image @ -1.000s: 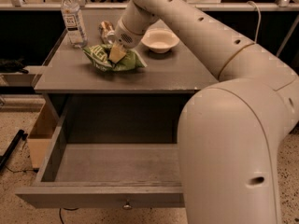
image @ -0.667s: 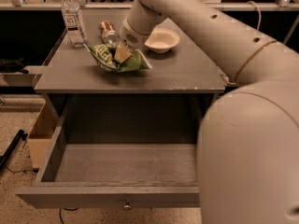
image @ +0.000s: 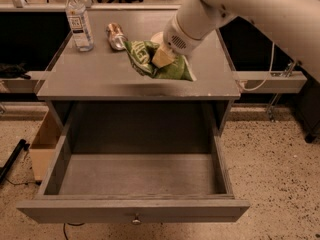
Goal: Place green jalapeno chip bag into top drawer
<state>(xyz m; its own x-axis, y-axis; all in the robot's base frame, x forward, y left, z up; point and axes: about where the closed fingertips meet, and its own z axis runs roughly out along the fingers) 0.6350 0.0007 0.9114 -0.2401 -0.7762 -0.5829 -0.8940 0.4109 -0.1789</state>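
The green jalapeno chip bag hangs crumpled from my gripper, lifted above the grey tabletop near its front middle. The gripper is shut on the bag's upper part; a pale finger shows against the foil. My white arm comes in from the upper right. The top drawer is pulled fully open below the tabletop, its inside bare, its small round knob at the centre of the front panel. The bag is above the tabletop, behind the drawer opening.
A clear water bottle stands at the back left of the tabletop. A metallic can lies on its side beside it. A wooden box sits on the floor to the left. A cable and rail run at the right.
The bag has been lifted off the tabletop and carried to the right. The white bowl is now hidden behind the arm.
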